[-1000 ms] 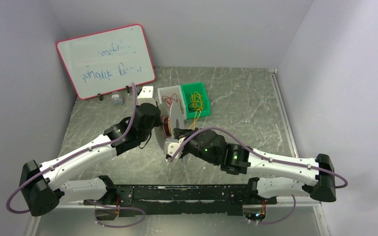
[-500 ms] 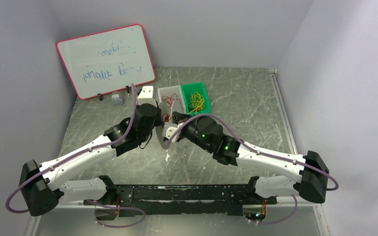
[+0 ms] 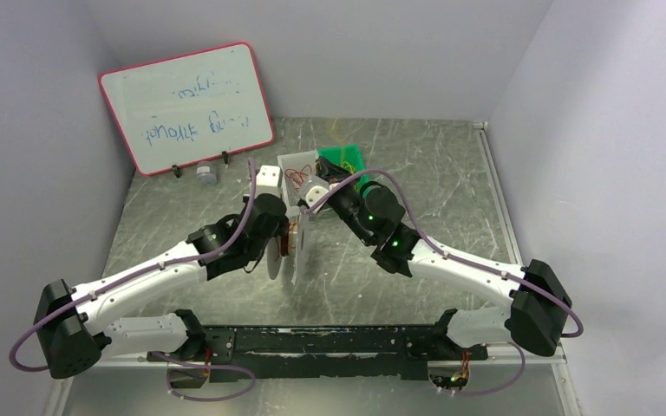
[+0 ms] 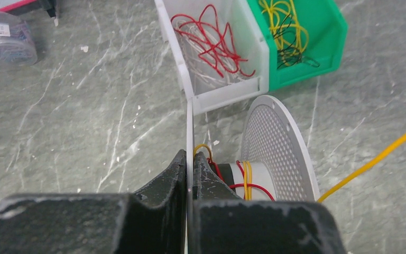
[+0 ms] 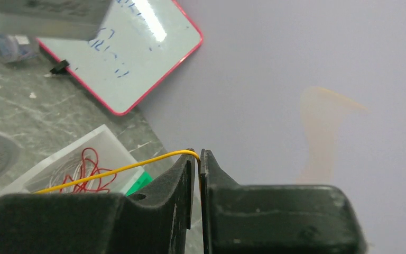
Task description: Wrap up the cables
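Much of the spool [image 4: 275, 153] is hidden behind the left gripper [image 4: 189, 159], and the yellow cable [image 4: 380, 156] leading away from the spool is cut off by the left wrist view's right edge. Beyond the spool, seen from above, the right arm [image 3: 373, 212] covers most of the green bin [image 3: 349, 157], and the whiteboard [image 3: 186, 104] writing is too small to read.

I work inside a small booth with plain, pale lavender-grey walls: the back wall [image 3: 381, 52], the left wall [image 3: 26, 173] and the right wall [image 3: 607, 130]. The light is soft and even, with no hard shadows. The tabletop [image 3: 451, 173] is dark grey-green like stone, veined with white. A metal strip [image 3: 496, 199] runs along its right edge and a black rail [image 3: 329, 340] crosses its near edge. A red-framed whiteboard [image 3: 186, 104] leans at the back left on black clips [image 3: 176, 171], with blue writing I cannot read. A small clear jar [image 3: 205, 174] sits just in front of it.
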